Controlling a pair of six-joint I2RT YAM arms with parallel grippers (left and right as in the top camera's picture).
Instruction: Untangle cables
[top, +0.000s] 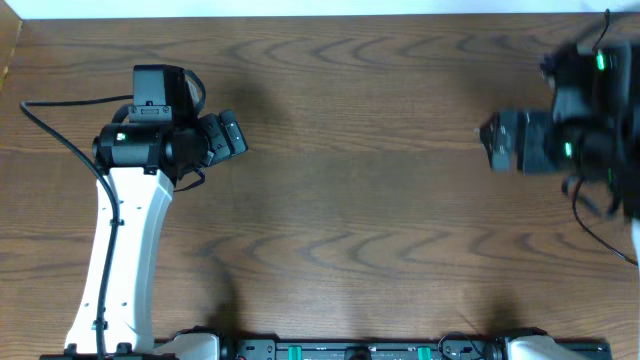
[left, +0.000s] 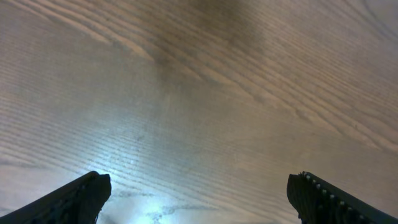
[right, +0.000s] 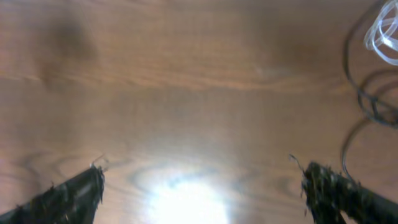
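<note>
In the right wrist view, a thin black cable (right: 356, 93) lies in loops at the right edge, with a white cable (right: 382, 31) coiled at the top right corner. Both lie on the table (right: 186, 74), right of my right gripper (right: 202, 177), which is open, empty and apart from them. In the overhead view the right gripper (top: 492, 138) is at the far right and the arm hides most of the cables; a thin black cord (top: 600, 225) trails below it. My left gripper (top: 232, 135) is at the left, open and empty over bare wood (left: 199, 186).
The wooden table (top: 360, 200) fills the view. The left arm's white link (top: 125, 250) and its thicker black wire (top: 50, 120) are at the left. The arm bases (top: 350, 350) line the front edge.
</note>
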